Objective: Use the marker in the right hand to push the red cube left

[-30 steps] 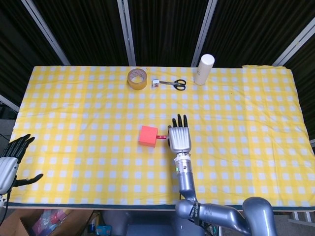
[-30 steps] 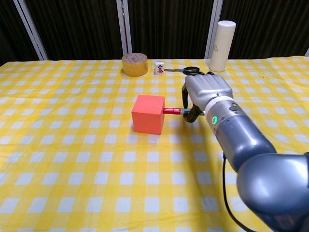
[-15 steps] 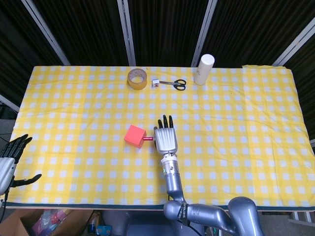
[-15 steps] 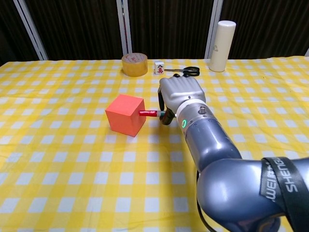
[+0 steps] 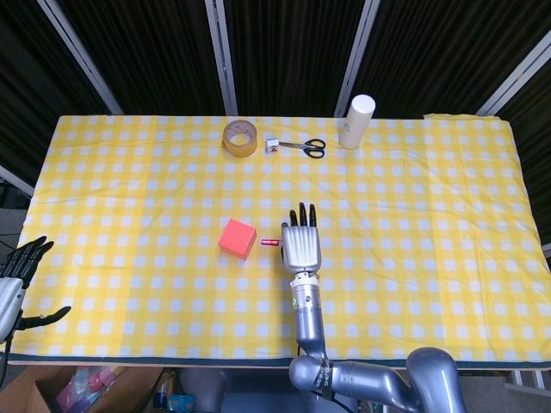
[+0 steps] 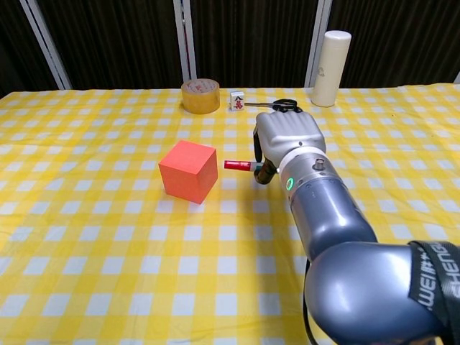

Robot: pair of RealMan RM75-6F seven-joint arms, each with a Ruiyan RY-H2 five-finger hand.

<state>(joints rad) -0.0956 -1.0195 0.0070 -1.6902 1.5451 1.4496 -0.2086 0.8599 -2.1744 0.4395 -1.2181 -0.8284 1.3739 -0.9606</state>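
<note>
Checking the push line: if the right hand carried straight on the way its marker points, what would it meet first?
Most likely the red cube: the marker in the right hand points left at its near face, now apart from it.

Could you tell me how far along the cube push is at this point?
Done: over the last second the red cube slid left and turned. In hand: the right robot hand still holds the marker, whose tip has now drawn back, leaving a gap to the cube. Left: possibly another push; the left robot hand idles off the table.
</note>
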